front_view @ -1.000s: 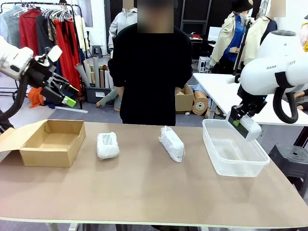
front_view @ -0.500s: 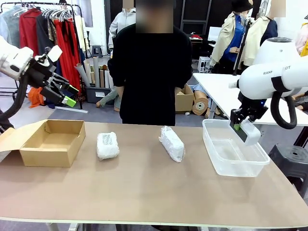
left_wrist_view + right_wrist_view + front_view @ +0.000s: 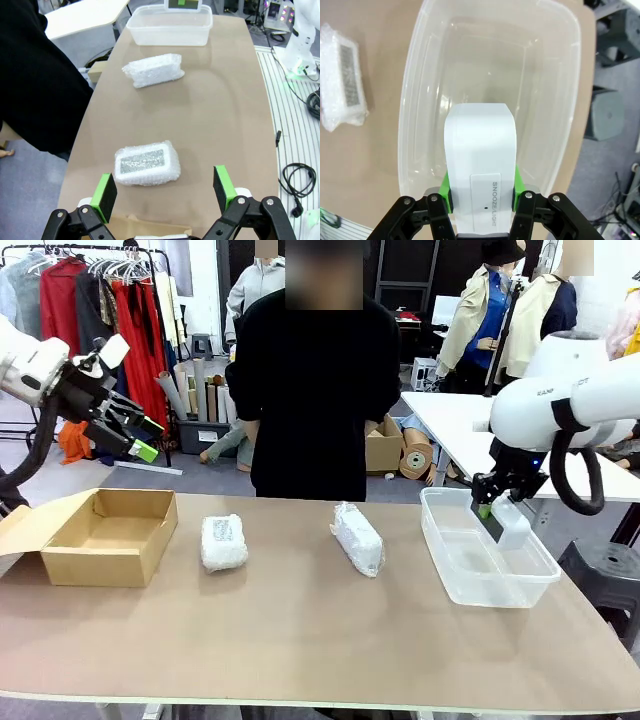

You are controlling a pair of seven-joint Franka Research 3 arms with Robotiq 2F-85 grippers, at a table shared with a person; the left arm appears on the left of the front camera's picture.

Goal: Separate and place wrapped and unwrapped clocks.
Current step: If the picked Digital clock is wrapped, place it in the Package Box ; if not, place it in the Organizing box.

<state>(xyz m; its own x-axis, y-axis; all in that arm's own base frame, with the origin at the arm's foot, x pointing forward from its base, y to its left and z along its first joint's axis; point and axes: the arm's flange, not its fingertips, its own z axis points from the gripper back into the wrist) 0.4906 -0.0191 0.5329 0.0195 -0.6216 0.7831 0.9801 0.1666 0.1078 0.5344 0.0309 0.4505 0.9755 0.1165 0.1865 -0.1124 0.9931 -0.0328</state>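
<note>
Upper left of the front view, you've got a clothes rack (image 3: 90, 280) with red and dark garments hanging close together. Just right of it, a bundle of cardboard tubes (image 3: 195, 390) stands on end above a dark bin (image 3: 195, 436). The floor (image 3: 190, 475) behind is grey and evenly lit. Centre right, a cardboard box (image 3: 383, 448) sits on that floor beside a brown paper roll (image 3: 415, 455). A white table (image 3: 450, 425) comes in from the right edge, and a dark stool (image 3: 600, 575) sits lower right. Your own tabletop (image 3: 300, 640) is plain brown across the lower half. In the left wrist view, black cables (image 3: 300, 175) loop on pale ribbed flooring (image 3: 280, 90) at the right edge.
</note>
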